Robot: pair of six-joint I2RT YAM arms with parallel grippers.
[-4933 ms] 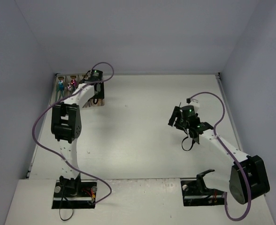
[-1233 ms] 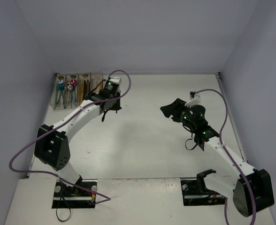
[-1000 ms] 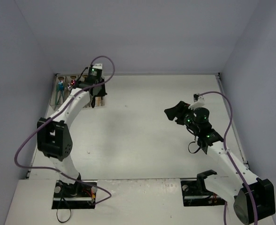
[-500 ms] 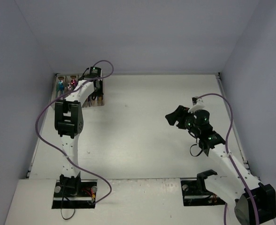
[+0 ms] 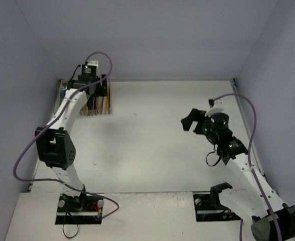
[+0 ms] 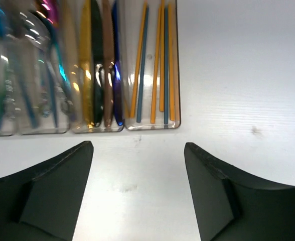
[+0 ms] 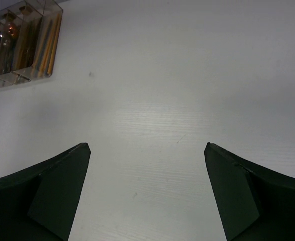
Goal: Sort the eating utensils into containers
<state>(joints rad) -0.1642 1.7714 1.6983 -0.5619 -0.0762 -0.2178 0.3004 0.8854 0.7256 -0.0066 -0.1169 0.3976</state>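
Note:
The containers (image 6: 177, 75) are a row of narrow clear bins at the table's far left corner, also seen as the containers (image 5: 107, 100) from above and the containers (image 7: 54, 15) far off in the right wrist view. The eating utensils lie inside: orange and blue sticks (image 6: 157, 65) in the rightmost bin, gold, black, copper and blue knives (image 6: 100, 65) beside them, blurred teal, blue and pink pieces (image 6: 22, 75) further left. My left gripper (image 6: 137, 145) is open and empty just off the bins' short end; from above the left gripper (image 5: 93, 90) overlaps them. My right gripper (image 7: 147, 145), the right gripper (image 5: 190, 120) from above, is open and empty over bare table.
Grey walls close the table (image 5: 152, 140) on the left, back and right. The left arm's purple cable (image 5: 100, 55) loops above the bins. The right arm's base (image 5: 215, 203) and the left base (image 5: 80, 206) sit at the near edge.
My left gripper has opened and its wrist has swung left over the bins. My right gripper has opened wider and risen.

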